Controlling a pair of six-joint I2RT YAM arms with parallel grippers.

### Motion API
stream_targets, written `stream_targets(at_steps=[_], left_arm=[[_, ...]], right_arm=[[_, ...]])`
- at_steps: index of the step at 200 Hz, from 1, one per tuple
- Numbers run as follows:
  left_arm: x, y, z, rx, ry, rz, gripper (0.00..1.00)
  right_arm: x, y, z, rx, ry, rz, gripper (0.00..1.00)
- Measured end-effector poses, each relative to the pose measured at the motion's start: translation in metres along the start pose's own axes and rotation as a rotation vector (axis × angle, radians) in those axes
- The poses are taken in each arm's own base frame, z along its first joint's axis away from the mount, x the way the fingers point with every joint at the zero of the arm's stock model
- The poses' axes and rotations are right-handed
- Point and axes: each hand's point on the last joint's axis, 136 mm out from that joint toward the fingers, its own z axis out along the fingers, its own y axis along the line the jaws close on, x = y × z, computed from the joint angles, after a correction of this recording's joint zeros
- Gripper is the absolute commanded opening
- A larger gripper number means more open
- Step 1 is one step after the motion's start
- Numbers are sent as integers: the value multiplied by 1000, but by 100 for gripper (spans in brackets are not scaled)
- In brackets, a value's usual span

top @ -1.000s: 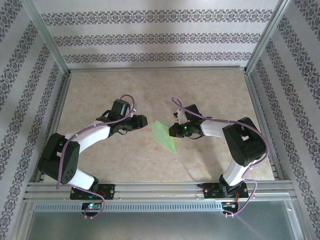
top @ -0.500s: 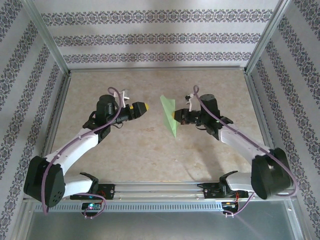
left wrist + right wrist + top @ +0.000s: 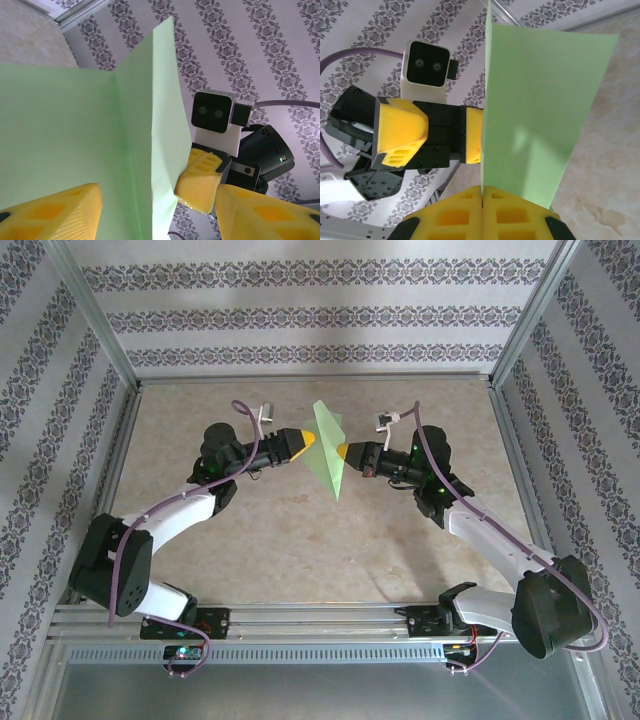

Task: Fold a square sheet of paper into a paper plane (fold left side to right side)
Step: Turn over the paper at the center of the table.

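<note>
Fingers [image 3: 445,217] of right gripper [image 3: 482,196] pinch one sheet [image 3: 535,100]; left gripper [image 3: 306,438] gapes.

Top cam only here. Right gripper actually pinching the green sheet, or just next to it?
Observer: Pinching. Right wrist view shows the right gripper shut on the sheet of paper's edge.
Operator: Left on it too?
Observer: No. Left wrist view shows the left gripper open, fingers wide apart at the sheet, not clamping it.
Operator: Sheet flat?
Observer: No. In that view a crease runs down it and one flap angles off.
</note>
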Motion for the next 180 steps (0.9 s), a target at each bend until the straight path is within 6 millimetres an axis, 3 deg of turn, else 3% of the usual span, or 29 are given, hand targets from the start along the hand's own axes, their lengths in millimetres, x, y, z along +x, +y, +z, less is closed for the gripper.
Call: stream_targets(at_steps=[47,106,133,154,180], left_arm=[[5,-2,9,22,25,-13,47],[6,-4,13,32,36,-15,18],[6,-3,13,30,36,-9,11],[6,-2,13,23,33,-4,6],[4,-1,12,17,21,4,5]], right_arm=[[1,3,3,-16,1,4,0],[5,2,7,-19,16,27,0],[5,1,8,-17,18,32,0],[5,1,8,-17,18,33,10],[4,1,6,-11,13,33,37]])
